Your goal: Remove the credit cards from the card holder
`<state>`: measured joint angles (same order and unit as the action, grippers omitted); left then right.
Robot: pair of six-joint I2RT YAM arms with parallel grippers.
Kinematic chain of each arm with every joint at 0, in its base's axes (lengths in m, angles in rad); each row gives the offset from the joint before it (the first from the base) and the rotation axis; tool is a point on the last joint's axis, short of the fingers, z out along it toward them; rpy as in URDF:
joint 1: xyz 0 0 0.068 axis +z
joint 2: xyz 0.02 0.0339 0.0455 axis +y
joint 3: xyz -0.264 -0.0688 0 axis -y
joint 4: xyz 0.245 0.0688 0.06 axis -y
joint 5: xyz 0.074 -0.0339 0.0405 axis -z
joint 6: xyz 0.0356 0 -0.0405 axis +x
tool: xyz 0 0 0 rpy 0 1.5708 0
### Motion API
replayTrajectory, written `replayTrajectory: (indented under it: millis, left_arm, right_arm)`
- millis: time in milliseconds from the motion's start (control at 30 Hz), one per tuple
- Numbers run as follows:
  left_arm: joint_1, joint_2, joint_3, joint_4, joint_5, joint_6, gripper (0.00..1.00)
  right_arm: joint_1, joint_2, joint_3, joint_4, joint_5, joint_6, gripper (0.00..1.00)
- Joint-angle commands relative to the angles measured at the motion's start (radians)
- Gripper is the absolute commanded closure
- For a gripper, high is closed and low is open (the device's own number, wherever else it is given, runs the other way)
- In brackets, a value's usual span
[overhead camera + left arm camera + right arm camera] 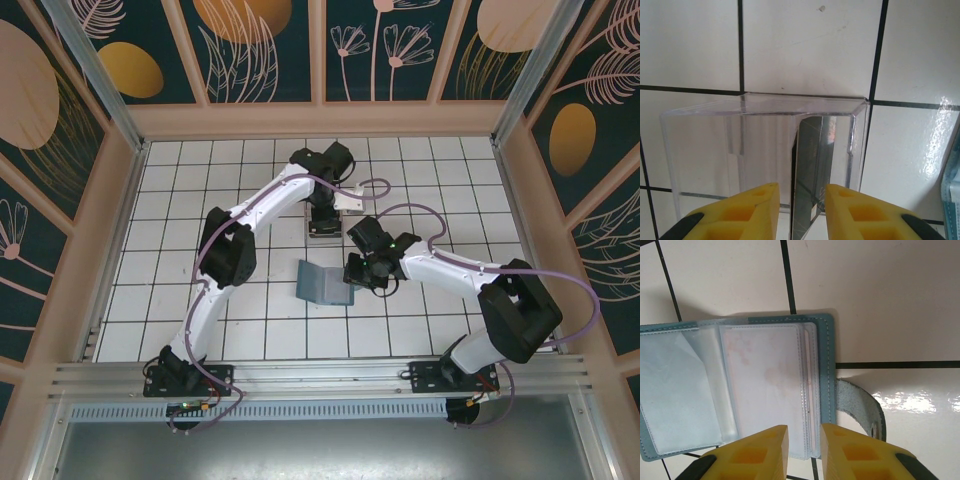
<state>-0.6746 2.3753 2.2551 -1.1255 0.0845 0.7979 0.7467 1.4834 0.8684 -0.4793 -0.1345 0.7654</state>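
Bright even light, glare on glossy tiles (910, 402) (wrist views), soft shadows

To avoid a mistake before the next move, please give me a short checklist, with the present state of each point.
1. The dark blackish thin card reaches into the clear transparent plastic box: ok.
2. The left gripper is free of that card: cannot tell; the card stands between its parted fingers.
3. The teal-blue soft bifold card holder lies open on the tiles: ok.
4. The pale whitish-pink card is out of the holder: not ok, it sits in a clear sleeve.
5. The right gripper grips the holder's edge: cannot tell.
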Motion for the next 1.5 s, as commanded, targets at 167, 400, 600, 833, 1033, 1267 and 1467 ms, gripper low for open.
replayTrajectory:
  millis: [167,400,600,833,1033,1267,1467]
  left_arm:
    - [0.010,-0.229,-0.225,0.240,0.032,-0.203,0.68]
    - [0.008,-0.413,-0.480,0.478,0.054,-0.473,0.68]
    - [0.007,-0.508,-0.613,0.578,0.005,-0.762,0.72]
    - [0.009,-0.592,-0.740,0.660,0.007,-1.050,0.72]
    - [0.008,-0.703,-0.902,0.789,0.007,-1.224,0.75]
    - [0.005,-0.696,-0.990,0.824,0.175,-1.452,0.78]
    - [-0.003,-0.726,-1.098,0.837,0.175,-1.518,0.80]
  right_arm:
    - [0.011,-0.031,0.016,-0.025,0.047,0.013,0.74]
    - [0.005,-0.035,0.008,-0.012,0.047,0.011,0.74]
    - [-0.010,-0.032,0.001,-0.002,0.046,0.001,0.74]
    - [-0.020,-0.023,0.004,0.016,0.008,-0.017,0.74]
    - [-0.004,0.014,0.025,0.022,-0.019,-0.033,0.74]
    - [-0.007,0.030,0.026,0.028,-0.014,-0.031,0.75]
    - [0.000,0.039,0.032,0.035,-0.039,-0.034,0.74]
